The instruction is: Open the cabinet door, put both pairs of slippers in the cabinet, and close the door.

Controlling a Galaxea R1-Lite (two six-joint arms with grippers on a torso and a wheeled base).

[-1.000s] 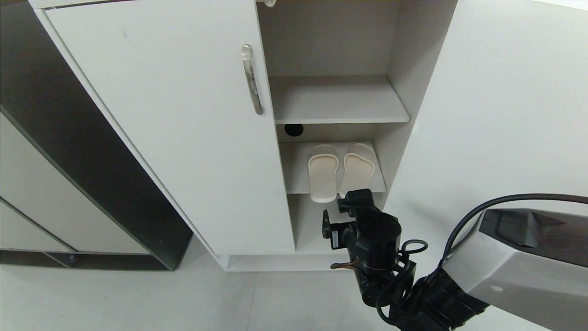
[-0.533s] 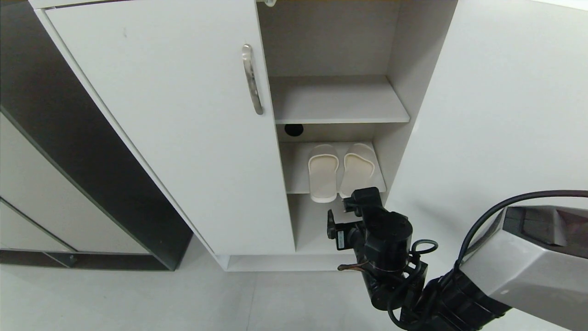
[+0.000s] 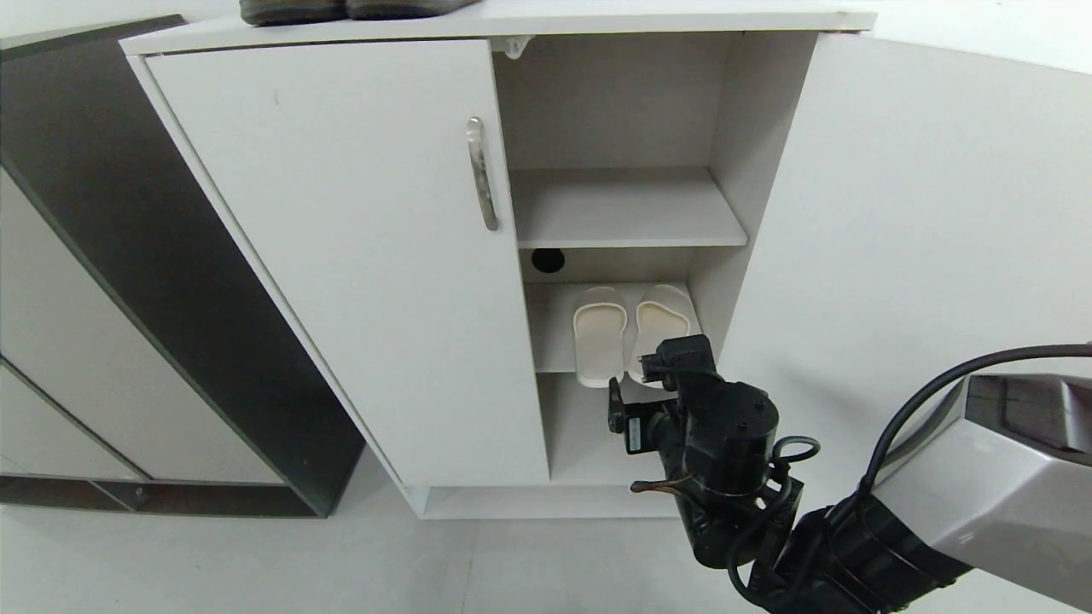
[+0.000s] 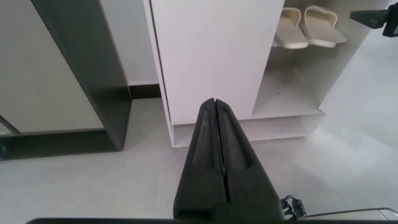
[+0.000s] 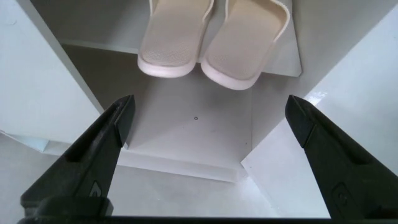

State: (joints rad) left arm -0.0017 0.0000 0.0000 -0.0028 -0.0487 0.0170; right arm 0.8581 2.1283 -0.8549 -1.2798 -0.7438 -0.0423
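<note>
Cream slippers (image 3: 630, 328): both lie side by side on the lower shelf (image 3: 553, 341) inside the cabinet (image 3: 768, 128), toes inward, heels poking a little over the shelf's front edge.
Dark pair (image 3: 354, 8): sits up on top of the cabinet, above the closed left door (image 3: 358, 256); from where I stand, this pair looks yet to go in.
Right hand (image 3: 641, 382): hangs just in front of the cream heels and slightly below them, at the mouth of the bottom compartment, its two fingers spread wide with nothing between them.
Left hand (image 4: 214, 106): held low and back from the cabinet, over the floor (image 4: 93, 180), fingers pressed together, carrying nothing.
Right arm: comes in from the right, wrist angled up toward the opening, with the open door (image 3: 904, 222) close alongside it.
Risk, heels: I'd say a straight lift of the right hand could clip those overhanging heels and drag a slipper off the shelf.
Risk, door: a wide elbow swing might nudge the open door and send it against the arm.
Risk, reach: the dark pair is high up, so a shallow pinch may bring only one slipper, or tip one to the floor.
</note>
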